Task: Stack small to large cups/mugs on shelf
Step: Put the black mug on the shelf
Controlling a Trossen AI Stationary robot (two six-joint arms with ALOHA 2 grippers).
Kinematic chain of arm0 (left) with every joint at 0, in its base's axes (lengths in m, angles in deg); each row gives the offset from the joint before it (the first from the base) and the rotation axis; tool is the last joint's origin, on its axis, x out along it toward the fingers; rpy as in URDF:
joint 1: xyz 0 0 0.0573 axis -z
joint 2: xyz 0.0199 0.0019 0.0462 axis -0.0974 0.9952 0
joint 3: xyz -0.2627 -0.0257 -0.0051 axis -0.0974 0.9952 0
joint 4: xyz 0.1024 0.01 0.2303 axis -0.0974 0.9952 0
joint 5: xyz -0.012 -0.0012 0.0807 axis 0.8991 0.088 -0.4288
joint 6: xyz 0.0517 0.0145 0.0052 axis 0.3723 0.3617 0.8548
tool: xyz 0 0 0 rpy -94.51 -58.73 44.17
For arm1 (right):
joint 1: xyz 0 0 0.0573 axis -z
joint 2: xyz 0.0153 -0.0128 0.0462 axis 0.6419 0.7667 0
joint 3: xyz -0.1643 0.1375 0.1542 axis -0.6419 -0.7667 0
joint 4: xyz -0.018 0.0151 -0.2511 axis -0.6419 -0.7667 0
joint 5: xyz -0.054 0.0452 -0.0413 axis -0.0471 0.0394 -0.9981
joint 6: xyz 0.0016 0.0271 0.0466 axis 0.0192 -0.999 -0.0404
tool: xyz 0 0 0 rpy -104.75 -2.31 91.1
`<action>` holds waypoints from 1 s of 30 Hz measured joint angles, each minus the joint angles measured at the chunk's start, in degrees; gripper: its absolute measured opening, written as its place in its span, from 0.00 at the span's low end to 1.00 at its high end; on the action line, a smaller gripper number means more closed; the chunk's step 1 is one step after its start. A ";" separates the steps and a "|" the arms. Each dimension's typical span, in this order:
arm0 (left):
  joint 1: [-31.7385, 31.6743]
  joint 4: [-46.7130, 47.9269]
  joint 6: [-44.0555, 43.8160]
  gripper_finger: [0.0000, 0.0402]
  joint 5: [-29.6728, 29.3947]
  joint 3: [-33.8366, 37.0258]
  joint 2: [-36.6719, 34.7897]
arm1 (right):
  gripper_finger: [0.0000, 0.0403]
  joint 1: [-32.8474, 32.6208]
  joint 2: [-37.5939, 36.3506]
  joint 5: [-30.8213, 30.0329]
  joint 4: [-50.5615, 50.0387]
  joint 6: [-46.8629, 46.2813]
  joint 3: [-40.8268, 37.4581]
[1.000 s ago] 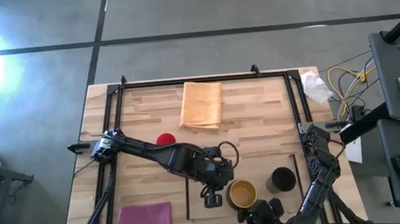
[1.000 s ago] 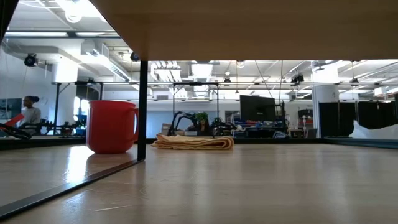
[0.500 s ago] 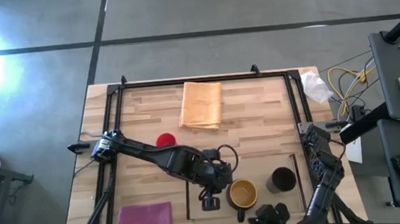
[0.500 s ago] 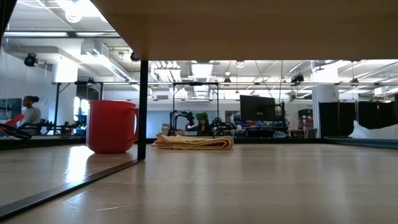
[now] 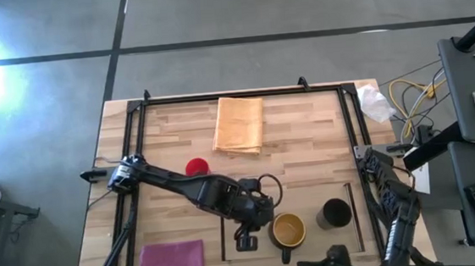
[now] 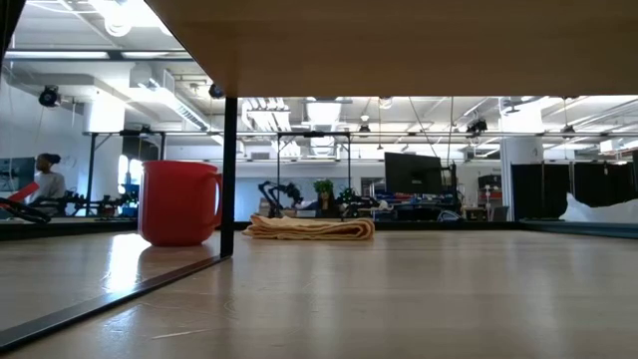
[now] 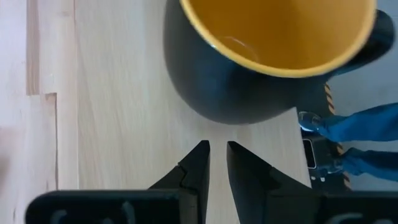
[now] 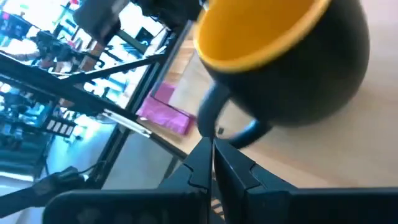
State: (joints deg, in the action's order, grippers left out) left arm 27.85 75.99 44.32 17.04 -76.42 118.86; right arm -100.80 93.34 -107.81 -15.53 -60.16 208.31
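While both arms crowd the brown mug (image 5: 287, 229), nothing is held: three mugs unstacked.
Entry, placed from the brown mug, near to far: right gripper (image 8: 211, 163) clenched shut, empty, at its handle, at the tabletop's (image 5: 306, 144) near edge; left gripper (image 5: 246, 242) just beside it, fingers nearly together on nothing, perhaps nudging; the mug itself upright inside the strip-edged shelf (image 5: 310, 248); black mug (image 5: 336, 214) beside it, same shelf; red mug (image 5: 196, 166) well apart, outside, unfetched; orange cloth (image 5: 239, 124) farthest.
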 joint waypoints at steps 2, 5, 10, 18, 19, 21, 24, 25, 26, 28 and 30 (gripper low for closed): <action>0.19 -0.55 0.24 0.10 -0.07 0.27 -0.85 | 0.02 0.73 -1.09 0.75 -0.07 2.38 0.04; 0.35 -0.72 0.28 0.10 -0.84 0.35 -2.39 | 0.02 2.24 -1.63 3.08 -0.07 6.11 -0.02; 0.52 -1.06 0.31 0.10 -1.97 0.37 -3.98 | 0.02 2.84 -3.49 8.06 -0.07 10.20 -0.03; 1.53 -3.06 -1.13 0.10 -1.90 1.56 -4.62 | 0.02 -0.56 -4.22 15.61 -0.07 10.67 -0.04; 1.76 -3.66 -1.79 0.10 -1.80 1.96 -4.62 | 0.02 -0.78 -4.23 15.84 -0.07 10.01 -0.04; 2.26 -4.50 -3.38 0.10 -1.70 2.83 -4.60 | 0.02 -0.98 -4.23 16.19 -0.04 9.55 -0.15; 3.59 -8.51 -5.44 0.10 -1.53 4.28 -4.57 | 0.02 -1.01 -4.23 17.16 -0.07 9.64 -0.17; 4.20 -9.62 -6.17 0.10 -1.40 4.62 -4.55 | 0.02 -1.01 -4.23 17.31 -0.07 9.73 -0.17; 4.91 -10.92 -6.41 0.10 -1.27 4.96 -4.55 | 0.02 -1.01 -4.23 17.35 -0.05 9.75 -0.17; 6.26 -13.36 -7.67 0.10 -1.23 5.70 -4.55 | 0.02 -1.04 -4.22 17.37 -0.05 9.78 -0.17; 7.67 -15.25 -8.31 0.10 -1.66 6.39 -4.55 | 0.02 -1.07 -4.20 17.37 -0.05 9.77 -0.17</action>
State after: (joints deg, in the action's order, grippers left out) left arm 35.52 60.74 36.00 15.38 -70.03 114.31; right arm -101.87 89.13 -90.43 -15.58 -50.38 208.14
